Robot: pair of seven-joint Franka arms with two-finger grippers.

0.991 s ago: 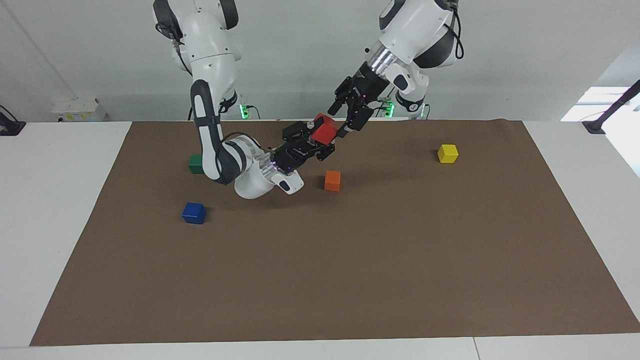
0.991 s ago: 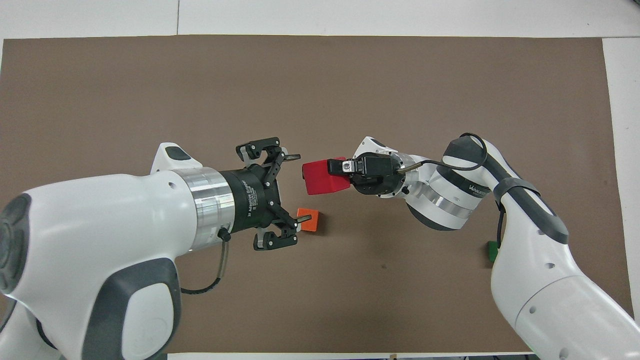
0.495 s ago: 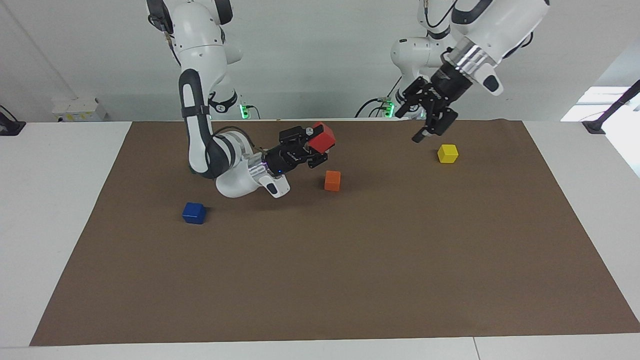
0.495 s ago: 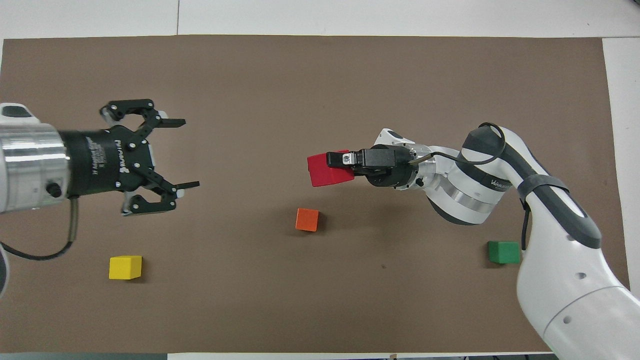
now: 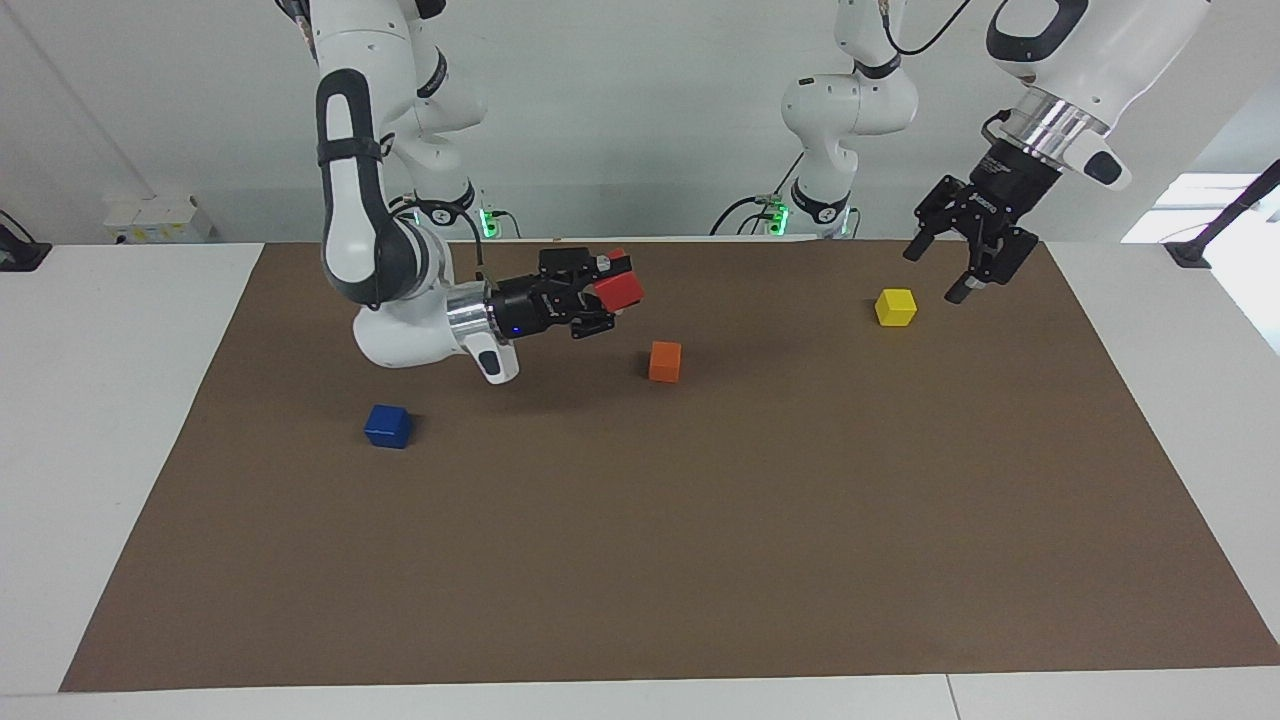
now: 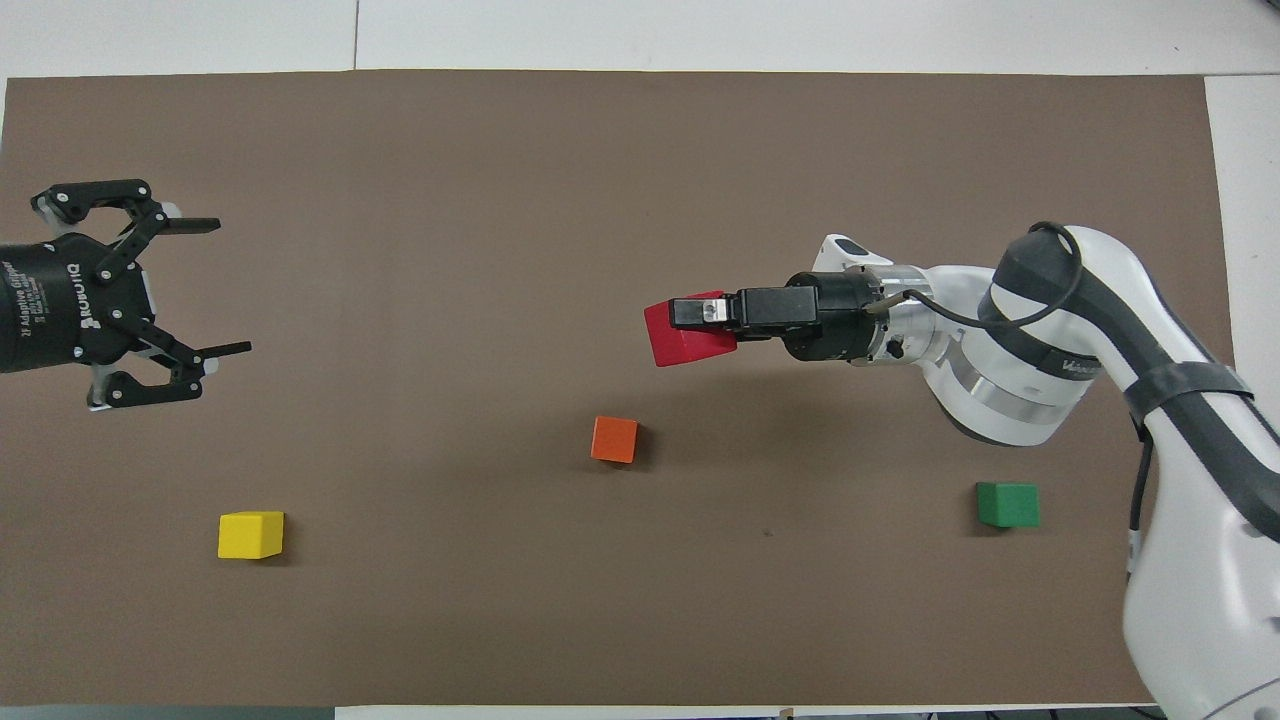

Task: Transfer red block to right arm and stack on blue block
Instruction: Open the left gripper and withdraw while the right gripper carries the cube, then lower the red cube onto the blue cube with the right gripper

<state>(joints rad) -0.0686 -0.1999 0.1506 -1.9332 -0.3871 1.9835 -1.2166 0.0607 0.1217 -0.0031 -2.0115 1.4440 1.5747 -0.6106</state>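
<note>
My right gripper (image 5: 608, 290) (image 6: 690, 328) is shut on the red block (image 5: 622, 290) (image 6: 682, 346). It holds the block in the air over the brown mat, lying nearly level, a little to the right arm's side of the orange block (image 5: 665, 361). The blue block (image 5: 388, 426) sits on the mat toward the right arm's end; in the overhead view the right arm hides it. My left gripper (image 5: 935, 275) (image 6: 230, 287) hangs open and empty over the left arm's end of the mat, beside the yellow block (image 5: 895, 306).
The orange block (image 6: 614, 439) lies mid-mat. The yellow block (image 6: 250, 534) is near the left arm's base. A green block (image 6: 1008, 503) sits near the right arm's base. The brown mat (image 5: 700, 550) covers most of the white table.
The left gripper, open and empty, has drawn away from the red block to the left arm's end of the table. The right gripper has kept the red block and pulled back slightly.
</note>
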